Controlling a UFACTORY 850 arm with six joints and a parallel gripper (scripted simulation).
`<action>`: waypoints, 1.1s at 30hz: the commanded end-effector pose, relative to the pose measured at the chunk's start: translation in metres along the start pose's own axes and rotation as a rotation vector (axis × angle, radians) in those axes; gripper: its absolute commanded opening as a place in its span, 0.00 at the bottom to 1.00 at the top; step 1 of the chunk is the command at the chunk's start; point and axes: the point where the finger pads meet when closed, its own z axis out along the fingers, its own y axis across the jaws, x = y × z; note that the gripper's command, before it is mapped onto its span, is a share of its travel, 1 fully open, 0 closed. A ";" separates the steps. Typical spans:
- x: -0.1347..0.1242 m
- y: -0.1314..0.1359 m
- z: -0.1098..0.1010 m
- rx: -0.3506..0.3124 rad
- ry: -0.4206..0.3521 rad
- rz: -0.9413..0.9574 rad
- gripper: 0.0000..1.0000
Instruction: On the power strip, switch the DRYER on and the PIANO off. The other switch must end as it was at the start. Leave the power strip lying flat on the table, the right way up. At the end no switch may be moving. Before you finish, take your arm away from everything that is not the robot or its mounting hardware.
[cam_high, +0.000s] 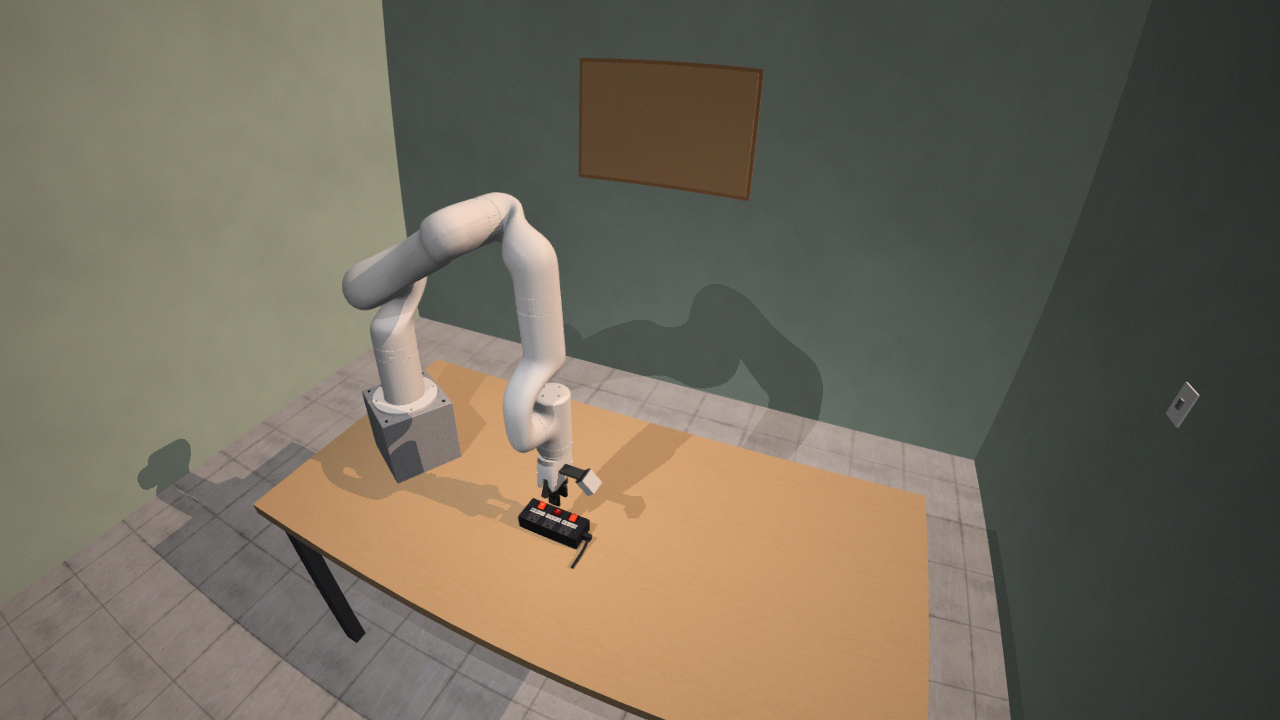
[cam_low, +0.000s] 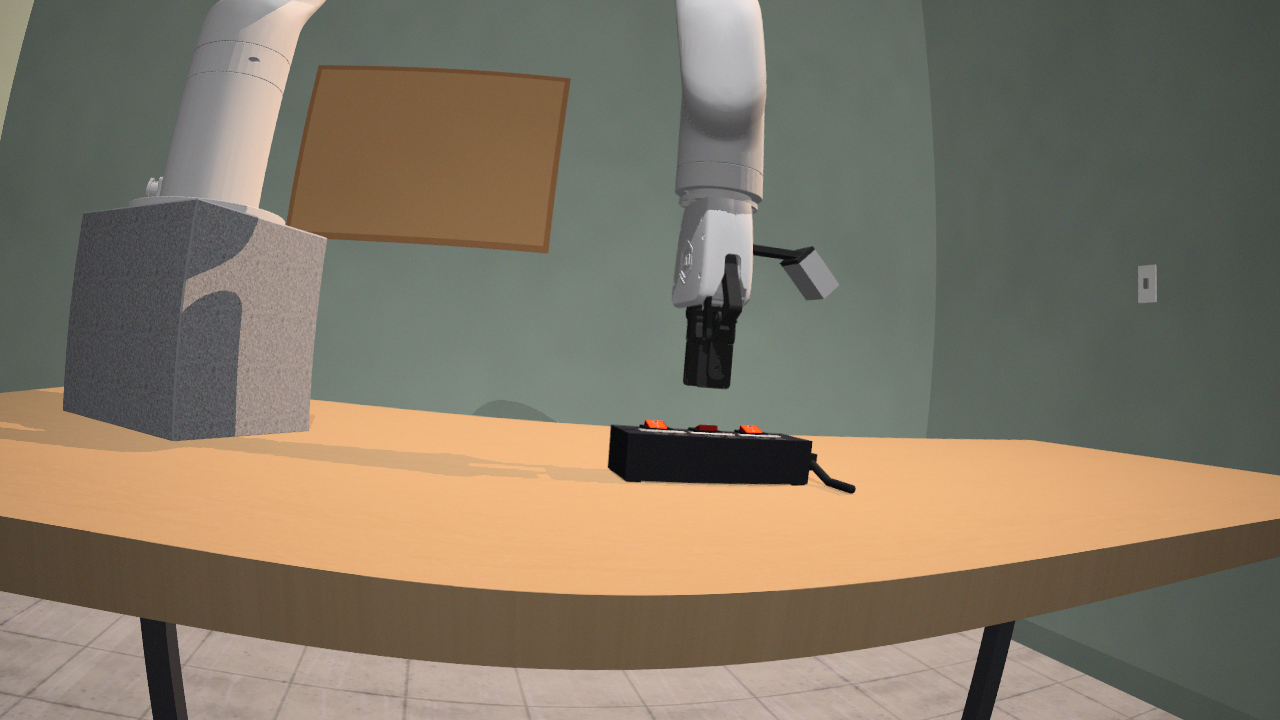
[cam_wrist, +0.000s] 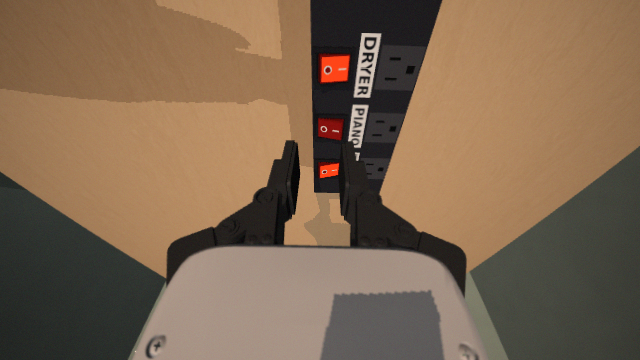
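A black power strip (cam_high: 554, 523) lies flat on the wooden table, right way up; it also shows in the exterior view (cam_low: 709, 453) and the wrist view (cam_wrist: 367, 95). It has three red rocker switches. The DRYER switch (cam_wrist: 334, 68) glows bright red. The PIANO switch (cam_wrist: 330, 128) is dark red. The third switch (cam_wrist: 327, 170) glows bright and its label is hidden behind a finger. My gripper (cam_wrist: 319, 157) hangs above the strip, partly open and empty; it also shows in the exterior view (cam_low: 708, 365).
The arm's grey base block (cam_low: 187, 319) stands at the table's far left corner. The strip's short black cord (cam_low: 832, 479) sticks out at its right end. A brown board (cam_high: 668, 128) hangs on the back wall.
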 end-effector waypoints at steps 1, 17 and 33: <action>0.001 0.000 -0.003 0.000 0.002 0.000 1.00; 0.001 0.000 -0.072 0.000 0.002 0.000 1.00; 0.001 0.000 -0.099 0.000 0.002 0.000 1.00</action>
